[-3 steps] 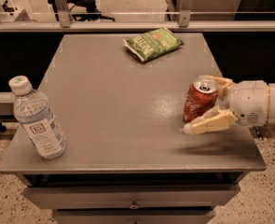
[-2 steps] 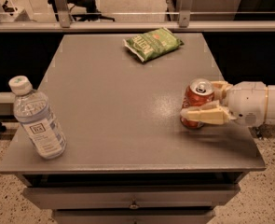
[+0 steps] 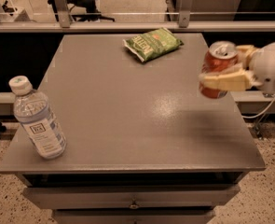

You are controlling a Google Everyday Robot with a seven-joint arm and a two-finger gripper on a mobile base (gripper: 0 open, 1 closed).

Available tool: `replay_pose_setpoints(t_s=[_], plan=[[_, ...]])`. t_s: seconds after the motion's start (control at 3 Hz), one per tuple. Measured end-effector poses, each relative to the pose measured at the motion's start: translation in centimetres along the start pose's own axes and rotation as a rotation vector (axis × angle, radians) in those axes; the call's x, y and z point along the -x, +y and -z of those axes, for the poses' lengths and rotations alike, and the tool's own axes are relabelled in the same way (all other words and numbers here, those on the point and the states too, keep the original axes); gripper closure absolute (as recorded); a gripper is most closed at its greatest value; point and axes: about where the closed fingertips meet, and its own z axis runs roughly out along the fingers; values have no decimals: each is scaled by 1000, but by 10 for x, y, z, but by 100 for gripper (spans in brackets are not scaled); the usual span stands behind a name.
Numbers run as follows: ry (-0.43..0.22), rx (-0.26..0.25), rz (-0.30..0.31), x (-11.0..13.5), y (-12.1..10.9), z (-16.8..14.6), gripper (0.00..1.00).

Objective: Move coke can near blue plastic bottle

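Camera view: small red aluminium coke can (image 3: 215,59) w/ silver top at 3 o'clock, held clear above the grey bench (image 3: 127,120), pinched btwn cream fingers of the white robot hand (image 3: 222,73) reaching in from the right. Clear blue plastic bottle (image 3: 38,122) w/ white cap stands at 8 o'clock, well apart from the can. Green crisp bag (image 3: 152,43) lies at 12 o'clock.

This is looking like an office or lab workspace: a grey table (image 3: 127,125) with drawers (image 3: 132,196) is standing on a speckled floor (image 3: 6,209), an office chair (image 3: 88,3) is sitting beyond a metal rail (image 3: 127,26), and a robot's tool (image 3: 223,73) is gripping the coke can (image 3: 217,59) above the table's right edge.
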Motion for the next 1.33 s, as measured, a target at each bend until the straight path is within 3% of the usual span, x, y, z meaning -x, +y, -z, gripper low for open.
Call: replay_pose_setpoints(t_s=[0.67, 1.0, 1.33], plan=[[2, -19, -30, 10, -5, 7, 100], [-26, -10, -48, -5, 8, -20, 100], [-74, 30, -69, -16, 29, -74, 100]])
